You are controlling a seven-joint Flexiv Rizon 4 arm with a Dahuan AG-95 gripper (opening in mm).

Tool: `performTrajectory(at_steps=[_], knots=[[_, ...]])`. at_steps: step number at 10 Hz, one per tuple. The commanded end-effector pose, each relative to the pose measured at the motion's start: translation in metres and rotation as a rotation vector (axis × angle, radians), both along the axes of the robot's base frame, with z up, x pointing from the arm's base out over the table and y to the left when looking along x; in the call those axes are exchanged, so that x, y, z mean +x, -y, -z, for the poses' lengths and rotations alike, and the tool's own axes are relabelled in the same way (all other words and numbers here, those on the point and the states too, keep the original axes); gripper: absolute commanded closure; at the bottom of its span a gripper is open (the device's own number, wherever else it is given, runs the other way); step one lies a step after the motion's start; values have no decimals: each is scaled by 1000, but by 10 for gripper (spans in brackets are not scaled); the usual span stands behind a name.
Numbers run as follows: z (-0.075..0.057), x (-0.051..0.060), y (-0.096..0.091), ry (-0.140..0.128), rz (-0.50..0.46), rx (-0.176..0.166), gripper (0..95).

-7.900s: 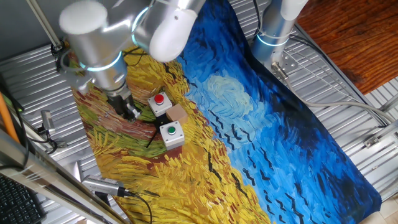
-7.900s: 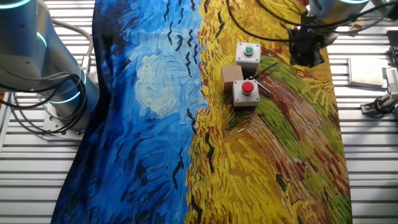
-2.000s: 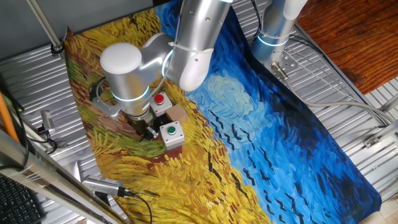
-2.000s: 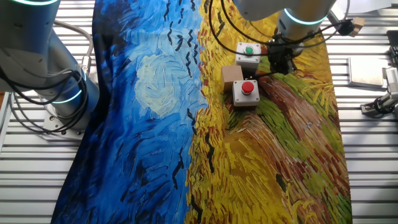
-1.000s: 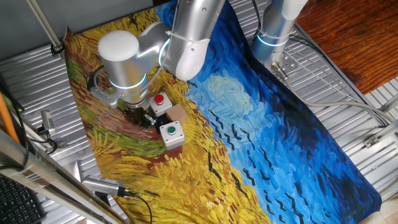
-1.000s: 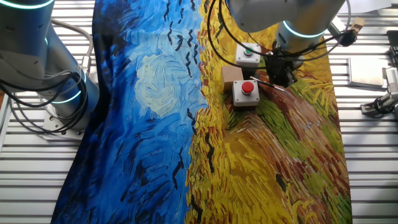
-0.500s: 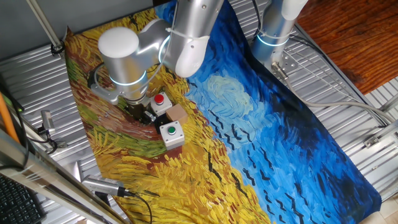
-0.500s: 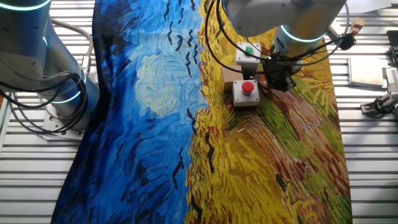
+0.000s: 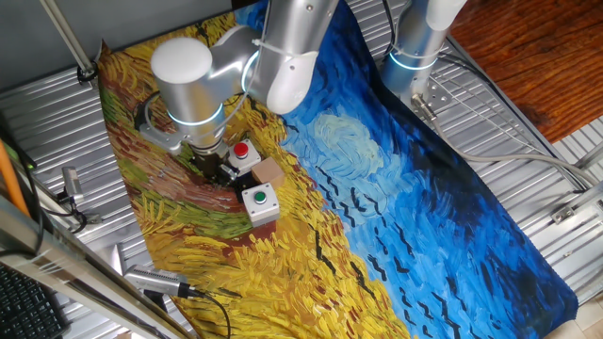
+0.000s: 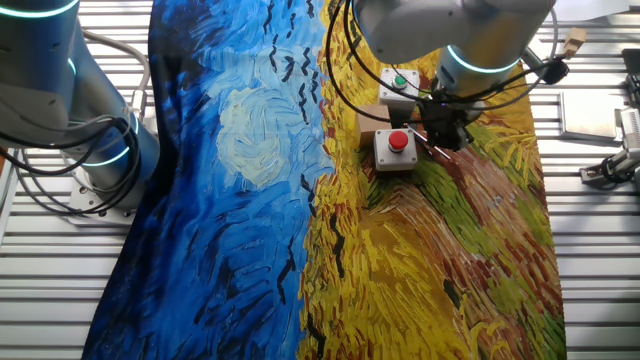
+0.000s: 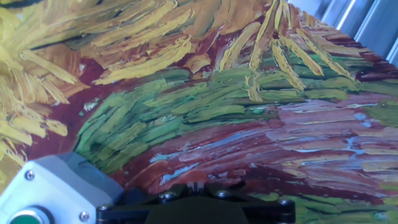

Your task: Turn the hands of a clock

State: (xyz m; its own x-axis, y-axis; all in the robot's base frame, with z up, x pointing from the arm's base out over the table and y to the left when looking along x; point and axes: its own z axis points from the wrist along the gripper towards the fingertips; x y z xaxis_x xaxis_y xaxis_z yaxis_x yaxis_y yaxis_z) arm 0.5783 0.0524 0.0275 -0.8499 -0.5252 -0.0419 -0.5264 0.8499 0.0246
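No clock face shows. Thin black hands lay on the painted cloth beside the button boxes in the earlier frames; now my gripper partly hides that spot. My gripper point(image 9: 219, 176) is low over the cloth, beside the red-button box point(image 9: 243, 155). In the other fixed view the gripper point(image 10: 441, 133) sits just right of the red-button box point(image 10: 396, 148). In the hand view the fingertips point(image 11: 196, 186) are pressed together with only a thin slit between them. I cannot tell if anything is pinched there.
A brown block point(image 9: 270, 172) lies between the two boxes. The green-button box fills the hand view's lower left corner point(image 11: 43, 193). A second arm's base point(image 9: 415, 47) stands at the cloth's far edge. A tool with a black cable point(image 9: 155, 281) lies on the slatted table.
The gripper came from the cloth's outer side in to the boxes, went down by the green-button box, then shifted toward the red-button box. Over the last half second it barely moved.
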Motion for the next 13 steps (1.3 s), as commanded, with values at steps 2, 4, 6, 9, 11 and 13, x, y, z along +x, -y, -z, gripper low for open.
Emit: performTrajectory(at_steps=[2, 4, 6, 9, 11, 13], knots=[[-4, 6, -2, 0, -7, 4, 950], [-5, 18, -11, 1, -9, 7, 950], [-5, 27, -17, 3, -6, 9, 950], [3, 30, -19, 7, -16, 8, 950], [5, 28, -18, 5, -20, 2, 950], [8, 20, -13, 4, -29, 1, 950]])
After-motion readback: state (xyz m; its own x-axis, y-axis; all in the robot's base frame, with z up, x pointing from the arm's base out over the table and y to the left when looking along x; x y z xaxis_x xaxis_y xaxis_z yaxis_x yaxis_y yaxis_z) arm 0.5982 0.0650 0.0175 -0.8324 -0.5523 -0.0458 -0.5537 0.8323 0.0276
